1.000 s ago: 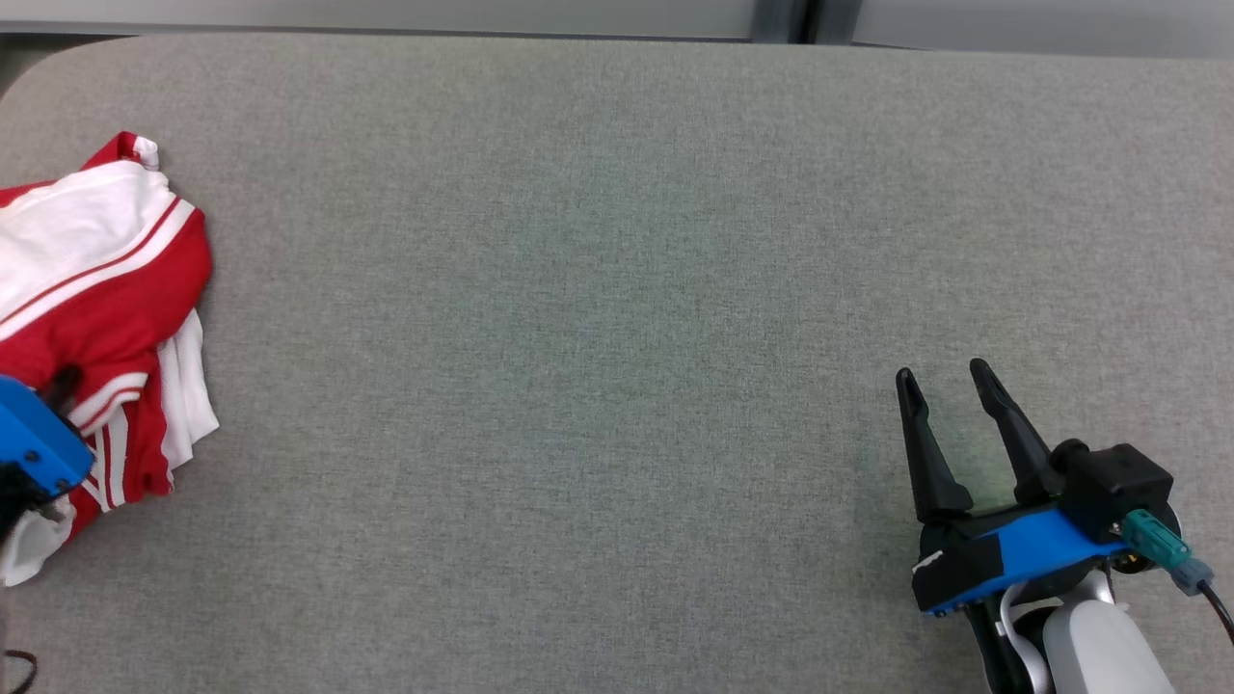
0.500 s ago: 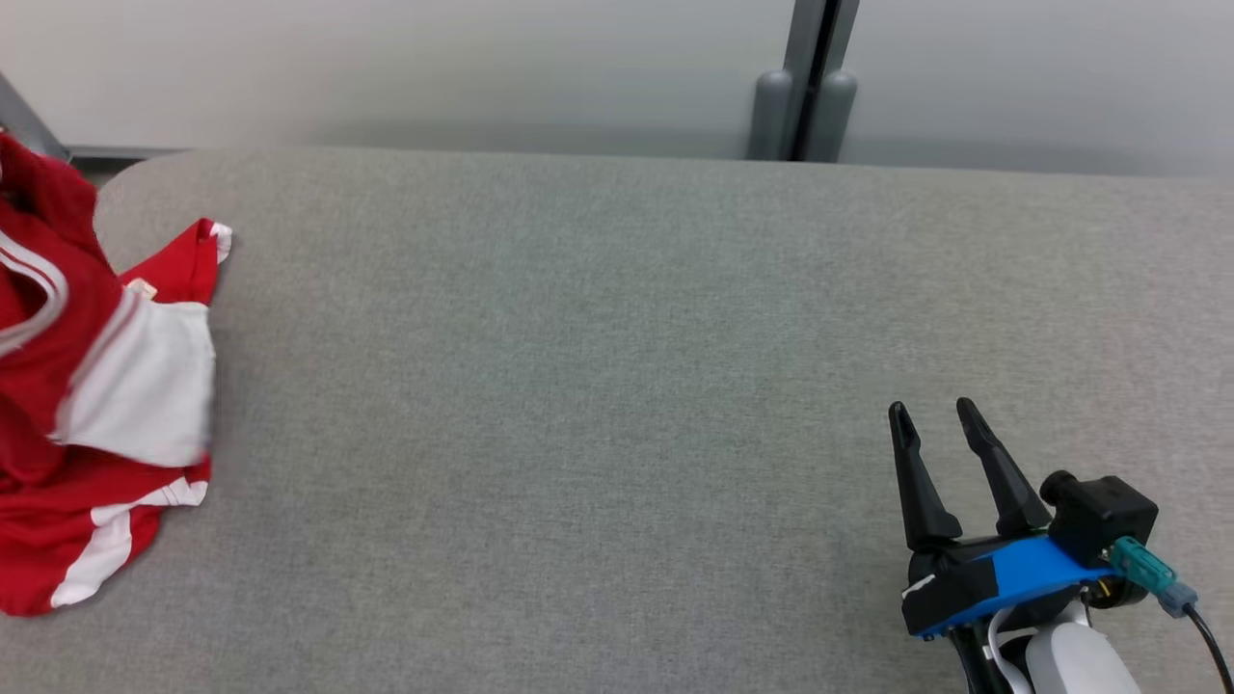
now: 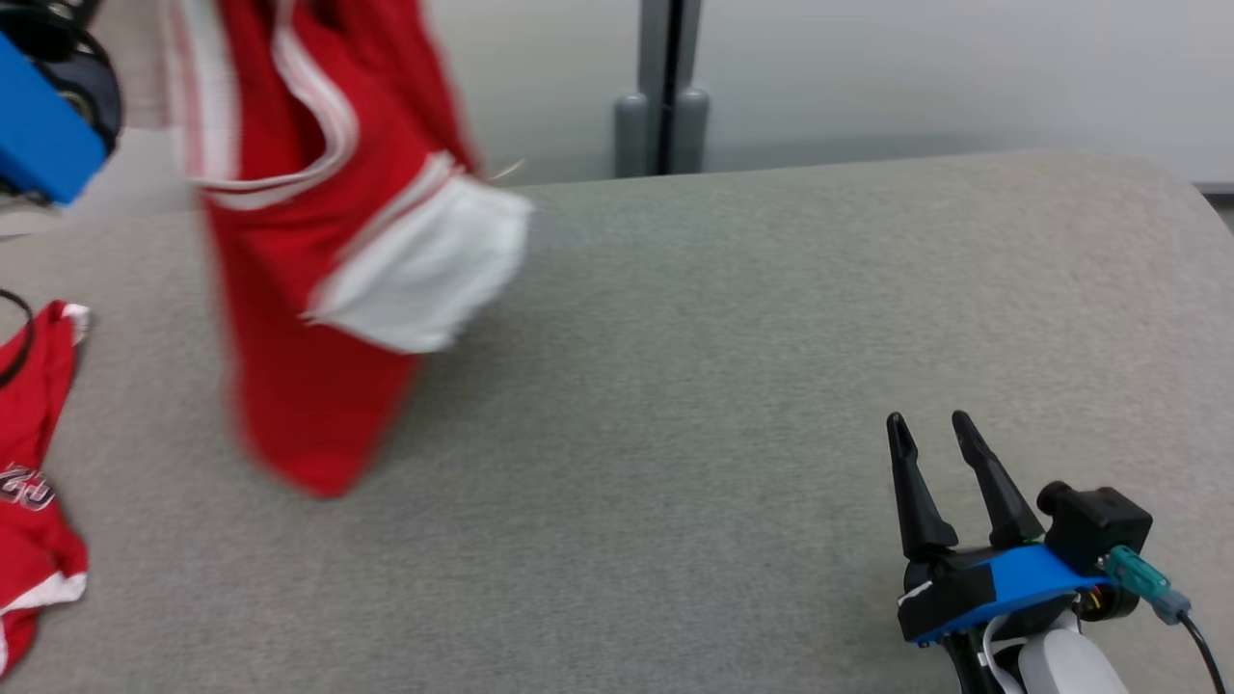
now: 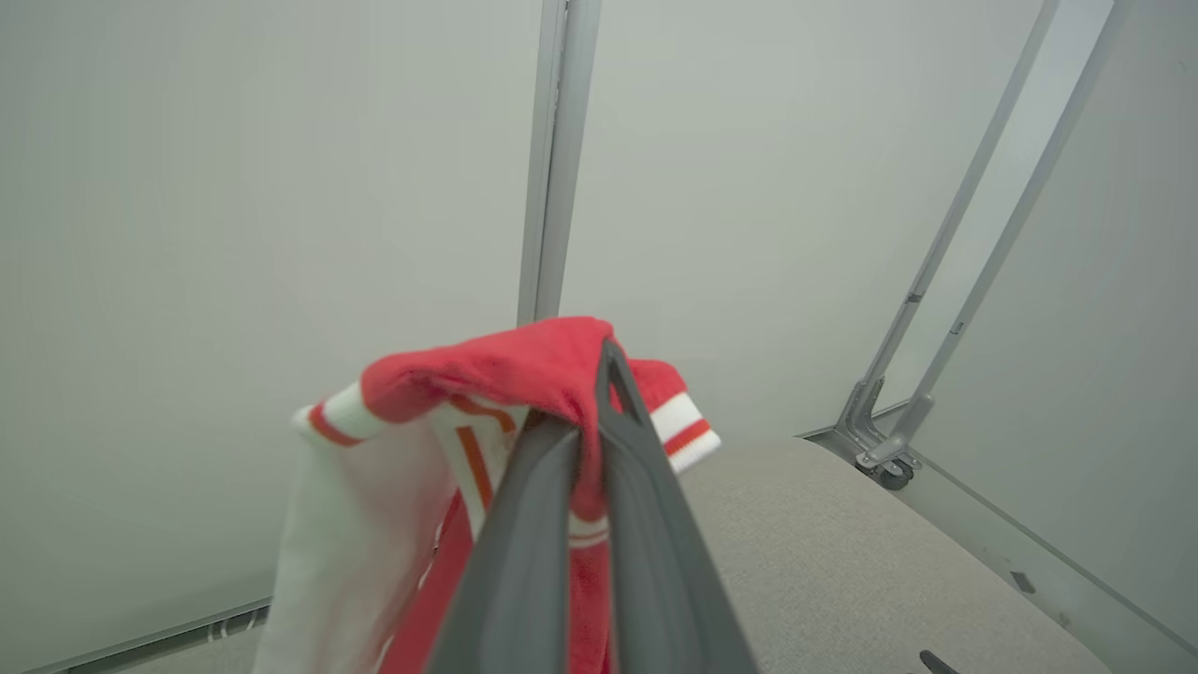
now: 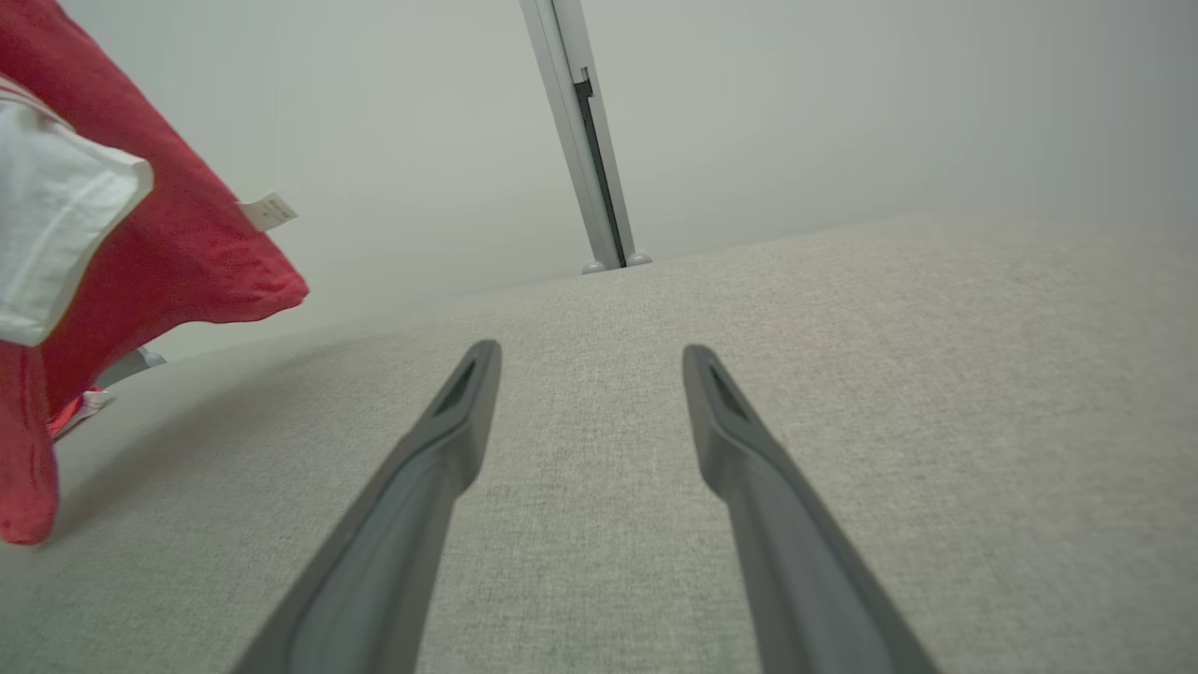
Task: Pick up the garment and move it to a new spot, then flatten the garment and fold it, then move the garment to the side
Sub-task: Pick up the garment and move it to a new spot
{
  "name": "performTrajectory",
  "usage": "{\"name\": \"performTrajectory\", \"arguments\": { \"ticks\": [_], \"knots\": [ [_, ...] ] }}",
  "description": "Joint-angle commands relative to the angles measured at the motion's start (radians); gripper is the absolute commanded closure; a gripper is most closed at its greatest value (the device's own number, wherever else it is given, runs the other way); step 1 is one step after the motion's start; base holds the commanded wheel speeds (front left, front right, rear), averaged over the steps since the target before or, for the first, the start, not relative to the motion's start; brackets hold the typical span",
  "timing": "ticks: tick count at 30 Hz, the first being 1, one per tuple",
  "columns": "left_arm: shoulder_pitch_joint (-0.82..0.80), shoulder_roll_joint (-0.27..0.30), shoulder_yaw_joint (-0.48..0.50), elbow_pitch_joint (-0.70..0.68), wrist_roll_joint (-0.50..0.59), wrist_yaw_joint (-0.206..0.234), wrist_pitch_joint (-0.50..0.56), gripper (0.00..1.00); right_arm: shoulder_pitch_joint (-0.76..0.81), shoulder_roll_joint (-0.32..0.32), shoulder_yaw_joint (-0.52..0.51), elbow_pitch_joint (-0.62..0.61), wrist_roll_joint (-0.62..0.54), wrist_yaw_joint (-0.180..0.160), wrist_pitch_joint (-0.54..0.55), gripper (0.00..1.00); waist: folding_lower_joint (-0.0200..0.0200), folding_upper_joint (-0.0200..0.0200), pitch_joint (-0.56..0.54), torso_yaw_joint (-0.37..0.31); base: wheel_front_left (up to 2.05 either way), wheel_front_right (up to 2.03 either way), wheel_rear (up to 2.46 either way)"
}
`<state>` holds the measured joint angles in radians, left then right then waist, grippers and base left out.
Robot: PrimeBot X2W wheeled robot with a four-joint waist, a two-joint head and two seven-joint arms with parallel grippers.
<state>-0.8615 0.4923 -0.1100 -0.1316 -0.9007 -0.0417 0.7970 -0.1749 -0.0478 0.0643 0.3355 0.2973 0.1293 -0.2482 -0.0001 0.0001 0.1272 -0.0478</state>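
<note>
The garment (image 3: 308, 289), red with white bands and stripes, hangs in the air over the left part of the grey padded table (image 3: 733, 366); its lowest corner is close to the surface. In the left wrist view my left gripper (image 4: 594, 412) is shut on a bunched red fold of the garment (image 4: 524, 360), high above the table. Its blue body (image 3: 39, 116) is at the head view's top left. My right gripper (image 3: 927, 421) is open and empty near the front right, well apart from the cloth. From the right gripper (image 5: 590, 354) the garment (image 5: 140, 253) shows at the far left.
Another red and white cloth (image 3: 29, 482) with printed numbers lies at the table's left edge, a black cable loop over it. A grey post (image 3: 663, 96) stands against the pale wall behind the table. The table's right end curves off at the far right.
The head camera has tilted and turned. My left gripper has lifted the garment off the table and carried it up and to the right; it now hangs and swings. The right gripper has moved a little.
</note>
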Motion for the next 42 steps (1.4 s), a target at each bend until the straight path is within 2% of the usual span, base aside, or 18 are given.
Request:
{"name": "performTrajectory", "arguments": {
  "ticks": [1, 7, 10, 15, 18, 19, 20, 21, 27, 31, 36, 42],
  "knots": [
    [-0.011, -0.018, -0.017, -0.031, -0.014, 0.006, 0.015, 1.0, -0.009, -0.005, 0.001, 0.007, 0.01, 0.002, -0.006, 0.0, 0.0001, -0.0001, -0.007, -0.042, 0.0, 0.0, 0.0],
    [0.039, -0.074, -0.066, -0.068, -0.023, 0.033, 0.023, 1.0, -0.01, -0.004, 0.004, 0.014, 0.02, 0.003, -0.011, 0.0, 0.0001, -0.0001, 0.009, -0.128, 0.0, 0.0, 0.0],
    [0.085, -0.097, -0.097, -0.049, -0.023, 0.033, 0.016, 1.0, -0.011, -0.004, 0.0, 0.014, 0.025, 0.003, -0.014, 0.0, 0.0001, -0.0001, 0.016, -0.156, 0.0, 0.0, 0.0],
    [0.223, -0.139, -0.158, 0.042, 0.017, 0.024, -0.051, 1.0, -0.012, -0.004, 0.005, 0.012, 0.026, 0.003, -0.016, 0.0, 0.0001, -0.0001, 0.024, -0.183, 0.0, 0.0, 0.0],
    [0.316, -0.169, -0.19, 0.144, 0.069, 0.032, -0.136, 1.0, -0.007, -0.004, 0.002, 0.012, 0.025, 0.003, -0.017, 0.0, 0.0001, -0.0001, 0.025, -0.185, 0.0, 0.0, 0.0],
    [0.343, -0.173, -0.209, 0.185, 0.093, 0.028, -0.161, 0.51, -0.006, -0.004, 0.001, 0.011, 0.025, 0.003, -0.018, 0.0, 0.0001, -0.0001, 0.025, -0.184, 0.0, 0.0, 0.0],
    [0.366, -0.176, -0.223, 0.224, 0.12, 0.024, -0.193, 0.1, -0.007, -0.004, 0.004, 0.011, 0.024, 0.003, -0.017, 0.0, 0.0001, -0.0001, 0.025, -0.184, 0.0, 0.0, 0.0],
    [0.384, -0.182, -0.238, 0.264, 0.14, 0.019, -0.223, 0.0, -0.009, -0.004, 0.008, 0.012, 0.023, 0.003, -0.017, 0.0, 0.0001, -0.0001, 0.025, -0.184, 0.0, 0.0, 0.0],
    [0.474, -0.257, -0.268, 0.388, 0.16, 0.004, -0.369, 0.0, -0.006, -0.004, 0.009, 0.009, 0.011, 0.003, -0.018, 0.0, 0.0001, -0.0001, 0.019, -0.166, 0.0, 0.0, 0.0],
    [0.529, -0.297, -0.262, 0.405, 0.175, -0.008, -0.506, 0.0, 0.009, -0.005, 0.005, 0.006, -0.001, 0.003, -0.014, 0.0, 0.0001, -0.0001, 0.006, -0.137, 0.0, 0.0, 0.0],
    [0.598, -0.303, -0.231, 0.382, 0.187, -0.006, -0.648, 0.0, 0.022, -0.004, -0.009, -0.008, -0.021, 0.003, 0.002, 0.0, 0.0001, -0.0001, -0.016, -0.093, 0.0, 0.0, 0.0],
    [0.675, -0.277, -0.179, 0.346, 0.229, 0.01, -0.82, 0.0, 0.04, -0.004, -0.022, -0.03, -0.039, 0.003, 0.026, 0.0, 0.0001, -0.0001, -0.036, -0.043, 0.0, 0.0, 0.0]
  ]
}}
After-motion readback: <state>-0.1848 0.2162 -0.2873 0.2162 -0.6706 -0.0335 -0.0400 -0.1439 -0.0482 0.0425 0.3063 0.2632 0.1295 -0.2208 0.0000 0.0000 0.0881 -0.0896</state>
